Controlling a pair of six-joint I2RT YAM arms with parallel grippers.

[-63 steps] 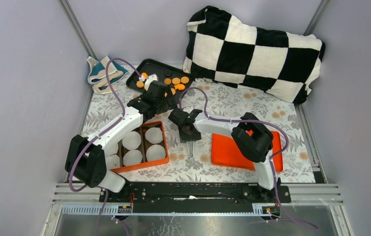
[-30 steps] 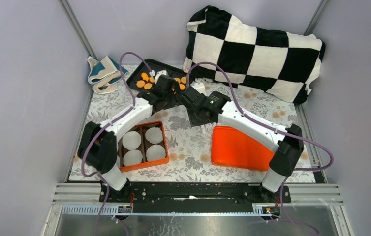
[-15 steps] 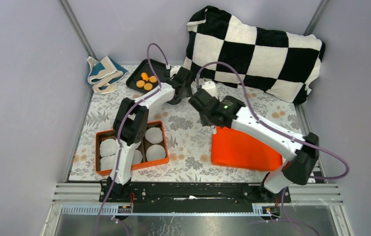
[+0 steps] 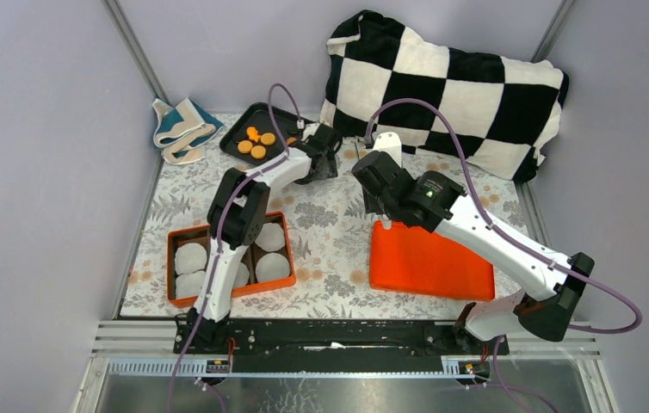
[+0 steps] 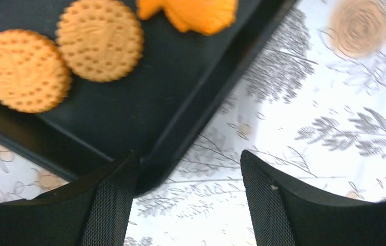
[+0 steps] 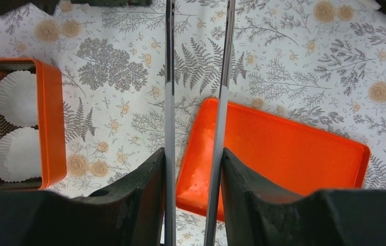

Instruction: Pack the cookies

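Several orange cookies (image 4: 256, 142) lie on a black tray (image 4: 274, 116) at the back left. In the left wrist view, two round cookies (image 5: 100, 39) and a fish-shaped one (image 5: 196, 11) sit near the tray's (image 5: 145, 102) corner. My left gripper (image 4: 328, 153) (image 5: 188, 169) is open with nothing in it. One finger is over the tray's rim and the other over the cloth. My right gripper (image 4: 374, 172) (image 6: 193, 154) is shut on metal tweezers (image 6: 169, 77). It hangs above the table between the tray and the orange lid (image 6: 293, 148).
An orange box (image 4: 173, 258) holding white paper cups (image 4: 271, 237) stands at the front left. The orange lid (image 4: 429, 262) lies at the front right. A checkered pillow (image 4: 450, 86) fills the back right, and a folded cloth (image 4: 179, 125) lies at the back left.
My left arm has stretched out and moved right to the tray's right corner, its jaws narrowing a little. The right arm has carried the tweezers back and to the right.
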